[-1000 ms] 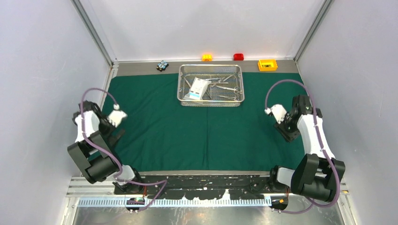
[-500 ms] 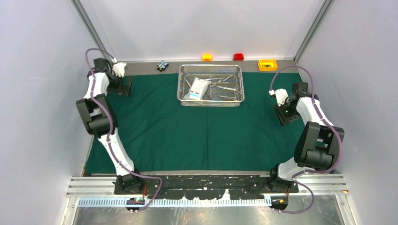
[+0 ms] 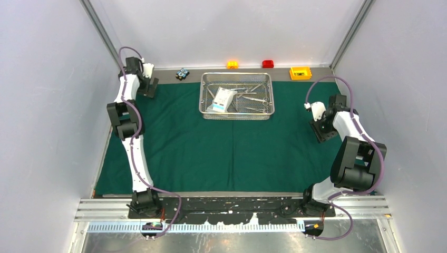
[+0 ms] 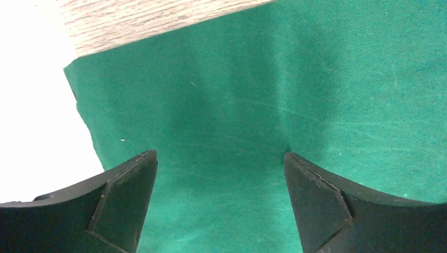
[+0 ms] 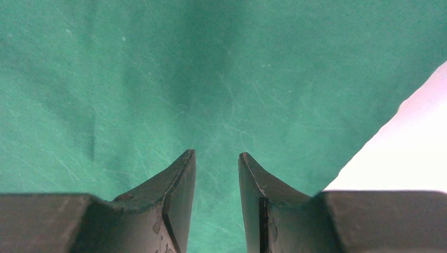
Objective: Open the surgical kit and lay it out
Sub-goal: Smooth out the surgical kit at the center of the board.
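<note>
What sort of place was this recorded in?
Probably a lab test booth staged as a surgical prep table: plain white walls, two robot arms bolted at the near edge, a green drape and a mesh tray of instruments.

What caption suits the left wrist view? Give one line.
Open left gripper poised above a corner of the green drape.

We see a dark green cloth drape (image 4: 253, 105), matt and finely woven; a rectangular steel wire-mesh tray (image 3: 237, 115), shiny; and a pale table strip (image 4: 147, 21) with rough wood-like grain.
</note>
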You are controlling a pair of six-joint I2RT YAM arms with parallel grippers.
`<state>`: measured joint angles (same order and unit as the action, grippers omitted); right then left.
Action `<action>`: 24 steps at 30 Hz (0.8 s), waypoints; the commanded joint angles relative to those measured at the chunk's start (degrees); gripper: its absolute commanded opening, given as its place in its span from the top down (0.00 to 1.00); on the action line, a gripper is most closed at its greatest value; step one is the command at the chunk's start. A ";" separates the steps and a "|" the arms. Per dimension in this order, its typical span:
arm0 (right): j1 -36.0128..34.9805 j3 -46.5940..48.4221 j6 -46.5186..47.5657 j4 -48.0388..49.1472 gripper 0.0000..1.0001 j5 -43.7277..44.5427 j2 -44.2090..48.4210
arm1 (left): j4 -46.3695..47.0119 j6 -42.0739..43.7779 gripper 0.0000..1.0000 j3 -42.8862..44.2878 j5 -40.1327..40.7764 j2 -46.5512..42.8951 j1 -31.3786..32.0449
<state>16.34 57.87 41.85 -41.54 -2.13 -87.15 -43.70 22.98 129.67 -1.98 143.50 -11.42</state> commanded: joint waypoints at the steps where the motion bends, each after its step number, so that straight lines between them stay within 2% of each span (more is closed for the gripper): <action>1: 0.55 -1.40 -0.62 2.30 0.59 0.92 0.56 | -1.10 3.93 0.09 0.38 9.50 3.65 -0.78; 11: 0.73 -2.72 -0.89 2.34 0.59 1.95 1.69 | 1.59 10.31 0.12 0.05 15.69 8.31 -3.07; 24: 1.17 -3.79 -2.18 1.81 0.59 4.39 4.13 | 5.69 14.61 0.13 5.99 20.16 13.38 -4.30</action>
<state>17.37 54.04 40.56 -40.36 1.02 -86.02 -35.70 35.20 137.19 14.63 149.86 -12.93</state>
